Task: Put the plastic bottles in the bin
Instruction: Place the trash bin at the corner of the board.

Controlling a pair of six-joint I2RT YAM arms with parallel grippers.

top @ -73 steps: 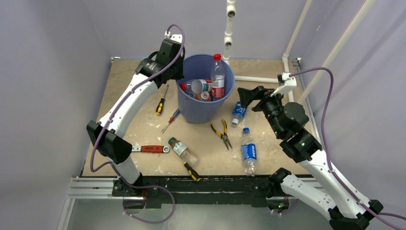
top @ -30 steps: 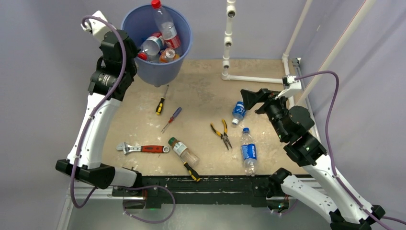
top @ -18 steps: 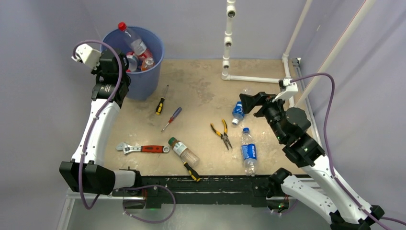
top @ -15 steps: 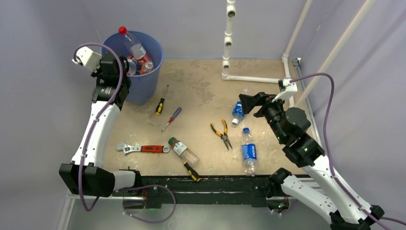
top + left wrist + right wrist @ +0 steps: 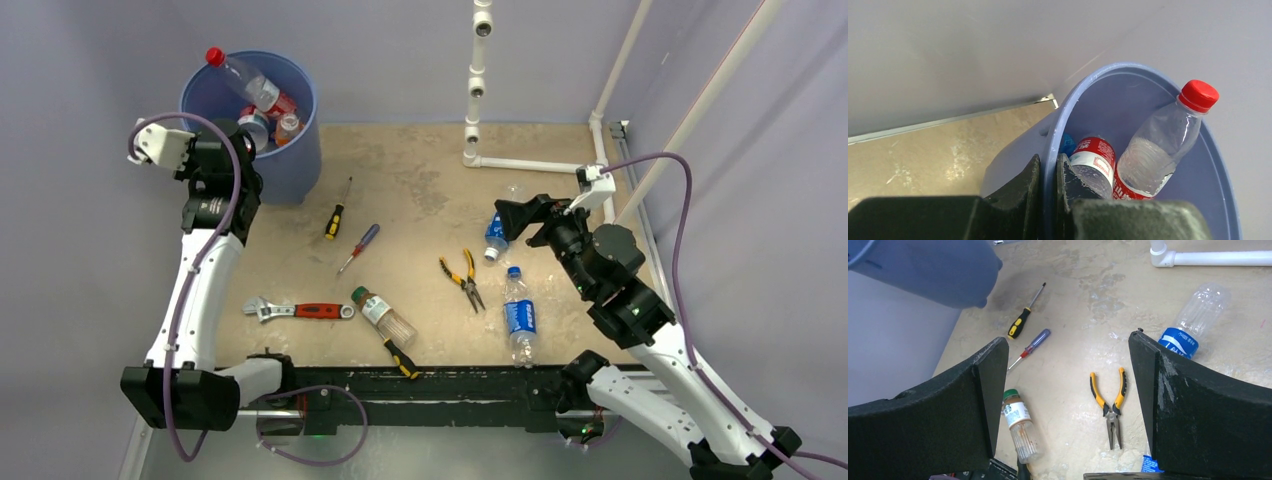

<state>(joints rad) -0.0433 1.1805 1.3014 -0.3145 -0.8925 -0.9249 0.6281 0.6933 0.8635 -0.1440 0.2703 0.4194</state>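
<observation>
Left hand (image 5: 1048, 172) nearly closed, seemingly gripping bin (image 5: 1128, 100) rim

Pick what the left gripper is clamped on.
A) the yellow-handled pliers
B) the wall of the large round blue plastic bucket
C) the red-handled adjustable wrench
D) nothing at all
B: the left wrist view shows the left gripper with one finger outside and one inside the large round blue plastic bucket, pinching its wall at the rim.
</observation>
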